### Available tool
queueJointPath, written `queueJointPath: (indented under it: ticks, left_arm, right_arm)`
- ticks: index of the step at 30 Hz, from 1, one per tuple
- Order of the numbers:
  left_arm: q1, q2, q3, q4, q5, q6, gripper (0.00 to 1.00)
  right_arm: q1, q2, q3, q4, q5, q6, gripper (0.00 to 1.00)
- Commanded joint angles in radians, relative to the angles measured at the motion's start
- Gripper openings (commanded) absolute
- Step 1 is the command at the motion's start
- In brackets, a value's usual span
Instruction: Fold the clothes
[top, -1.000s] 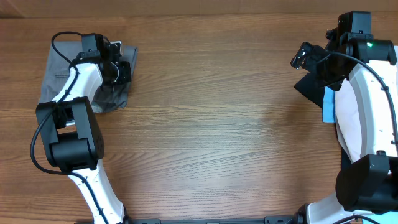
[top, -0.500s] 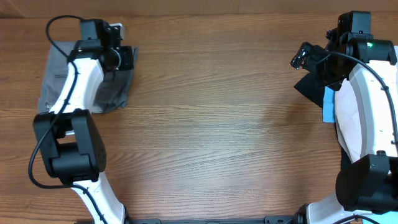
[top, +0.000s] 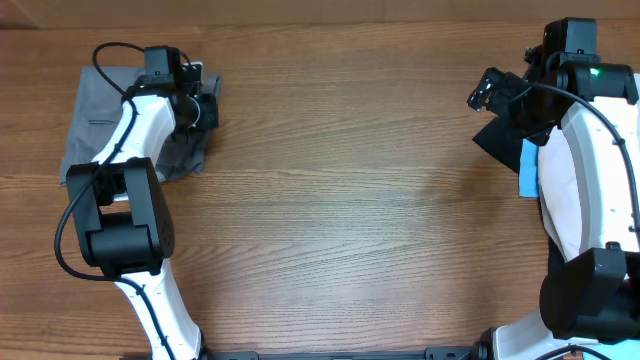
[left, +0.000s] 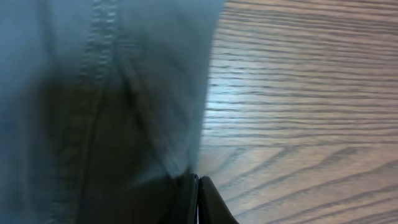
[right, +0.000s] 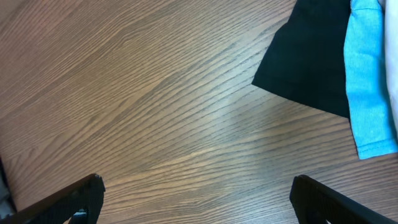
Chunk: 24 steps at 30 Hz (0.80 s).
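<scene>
A: Where were the clothes?

B: Split between the two ends of the wooden table (top: 350, 200). The grey shorts (top: 95, 110) lay at the far left corner, spread mostly flat, with the left arm reaching over their right-hand edge. The other pieces sat at the far right, beside and partly under the right arm. A black piece (right: 311, 56) lay nearest the table's middle. A light-blue piece (right: 370, 81) lay on its outer side and overlapped it. There was also a large piece of white cloth (right: 393, 56) at the frame edge, partly under the right arm.

A: Left gripper?

B: The left gripper (left: 198, 199) was closed right down, its fingers pressed together with no gap. In its wrist view grey woven cloth with a stitched seam filled the left half. The cloth's edge ran straight down into the closed tips, so it looked nipped there. The cloth was blurred and close to the lens, with bare wood to the right of it.

A: Right gripper?

B: The right gripper (right: 196, 186) was spread wide, one finger at each bottom corner of its wrist view. It held nothing, and only bare wood grain showed between the fingers. It hung above the table just beside the black piece's corner and was not touching it.

A: How far apart were the two piles?

B: Well apart, with open tabletop between them.
</scene>
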Motion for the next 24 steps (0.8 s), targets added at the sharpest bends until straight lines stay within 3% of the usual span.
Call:
queueJointPath:
  ticks: [1, 19, 24]
  left_arm:
    - [0.009, 0.006, -0.002, -0.01, -0.014, 0.046, 0.04]
    - [0.01, 0.073, -0.006, -0.025, 0.013, 0.045, 0.04]
    - [0.015, 0.099, -0.006, -0.015, -0.086, 0.045, 0.04]
  right_arm:
    - [0.0, 0.0, 0.006, 0.006, 0.01, -0.003, 1.0]
    - [0.0, 0.0, 0.006, 0.006, 0.01, -0.002, 1.0]
    - [0.0, 0.0, 0.006, 0.006, 0.01, -0.003, 1.0]
